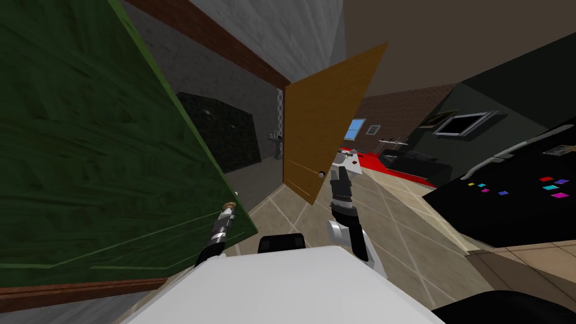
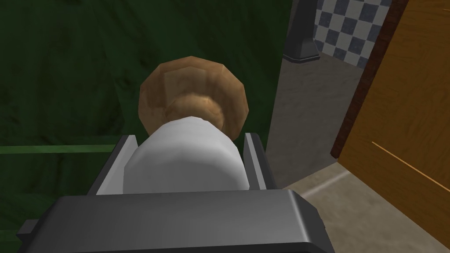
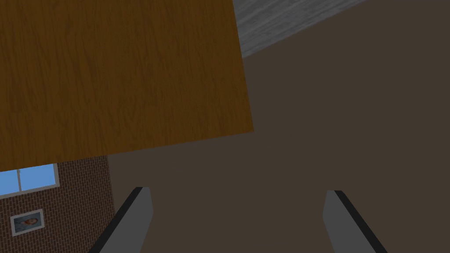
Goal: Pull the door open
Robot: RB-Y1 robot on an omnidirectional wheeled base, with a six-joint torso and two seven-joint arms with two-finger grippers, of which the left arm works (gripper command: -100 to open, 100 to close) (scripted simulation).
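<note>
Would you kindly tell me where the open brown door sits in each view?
Head view: the brown door stands open at the centre, right of the green door.
Left wrist view: the brown door stands beside the left gripper, shut on the green door's knob.
Right wrist view: the brown door lies ahead of the open right gripper.
Landmark: the blue window beside it, head and right wrist views.

I'm in a home: green door point(image 1: 84, 157) and brown door point(image 1: 320, 129) off a tiled floor point(image 1: 405, 236), brick wall point(image 1: 394, 115) w/ window point(image 1: 354, 129) and small framed pic point(image 3: 27, 222), black fridge point(image 1: 506, 208) w/ coloured magnets point(image 1: 559, 195), checkered tiles point(image 2: 347, 26) thru the doorway.
</note>
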